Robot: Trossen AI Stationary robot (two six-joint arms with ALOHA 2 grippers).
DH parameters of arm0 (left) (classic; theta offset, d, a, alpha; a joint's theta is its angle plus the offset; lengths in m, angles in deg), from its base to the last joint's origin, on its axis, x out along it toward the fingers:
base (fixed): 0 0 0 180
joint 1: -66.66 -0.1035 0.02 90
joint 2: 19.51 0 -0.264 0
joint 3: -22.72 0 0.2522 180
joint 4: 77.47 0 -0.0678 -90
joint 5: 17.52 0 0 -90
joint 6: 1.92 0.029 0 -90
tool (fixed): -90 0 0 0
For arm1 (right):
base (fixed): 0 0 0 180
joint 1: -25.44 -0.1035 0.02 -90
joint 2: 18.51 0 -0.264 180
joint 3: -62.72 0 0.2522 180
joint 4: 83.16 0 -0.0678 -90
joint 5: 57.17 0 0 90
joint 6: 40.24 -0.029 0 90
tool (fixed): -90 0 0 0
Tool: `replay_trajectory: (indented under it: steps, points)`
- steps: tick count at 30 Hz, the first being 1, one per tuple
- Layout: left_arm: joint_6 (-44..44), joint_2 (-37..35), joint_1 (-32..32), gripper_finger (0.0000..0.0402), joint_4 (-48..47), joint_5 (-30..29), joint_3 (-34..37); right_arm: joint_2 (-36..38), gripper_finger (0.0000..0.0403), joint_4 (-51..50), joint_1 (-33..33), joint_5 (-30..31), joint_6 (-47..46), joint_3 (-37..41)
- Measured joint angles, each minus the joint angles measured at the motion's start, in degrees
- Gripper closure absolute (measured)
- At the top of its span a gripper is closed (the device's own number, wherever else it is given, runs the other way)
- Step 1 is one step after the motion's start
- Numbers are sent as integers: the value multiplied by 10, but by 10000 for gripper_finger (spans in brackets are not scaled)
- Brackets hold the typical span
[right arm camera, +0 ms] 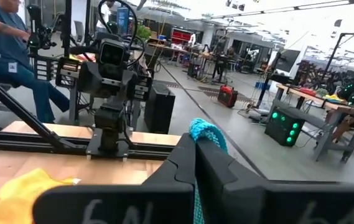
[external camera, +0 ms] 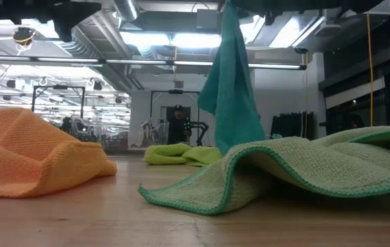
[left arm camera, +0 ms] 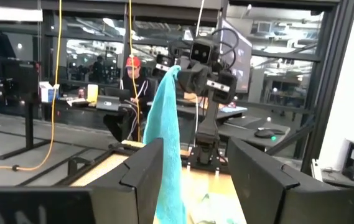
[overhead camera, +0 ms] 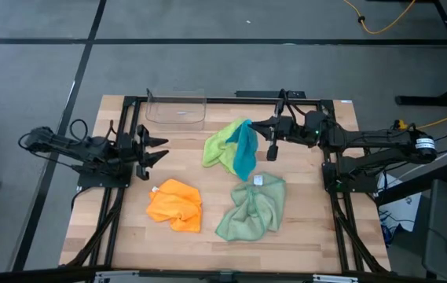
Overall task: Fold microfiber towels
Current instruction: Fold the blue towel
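My right gripper [overhead camera: 256,126] is shut on the teal blue towel [overhead camera: 244,151], held up over the table's far middle. The towel hangs beside the crumpled lime green towel [overhead camera: 220,145], which lies on the table. The orange towel [overhead camera: 174,205] and the pale sage green towel [overhead camera: 252,208] lie bunched on the near half of the table. My left gripper [overhead camera: 163,149] is open and empty at the table's left, its fingers pointing at the hanging teal towel [left arm camera: 167,143]. My right gripper pinches the teal towel's top edge [right arm camera: 205,132] between its two shut fingers; a tuft of the cloth sticks out past the fingertips. The fingers come level from the table's right. The towel hangs slack below them [external camera: 232,89]; the sage towel hides its lower end.
A clear plastic bin [overhead camera: 177,108] stands at the table's far edge, left of centre. A black frame runs along the left and right sides of the wooden table [overhead camera: 129,228]. People sit at desks in the room beyond the table.
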Motion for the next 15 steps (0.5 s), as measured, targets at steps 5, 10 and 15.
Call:
replay_trajectory:
  steps: [5, 10, 15]
  points:
    - [13, 19, 0, 230, 36, 0, 0, 0, 400, -3, 0, -35, -13, 0]
    - [14, 27, 0, 230, 45, 0, 0, 0, 400, 2, 0, -38, -13, 0]
    - [124, 34, -7, 230, 72, -18, 0, 0, 400, 18, 0, -38, -11, 0]
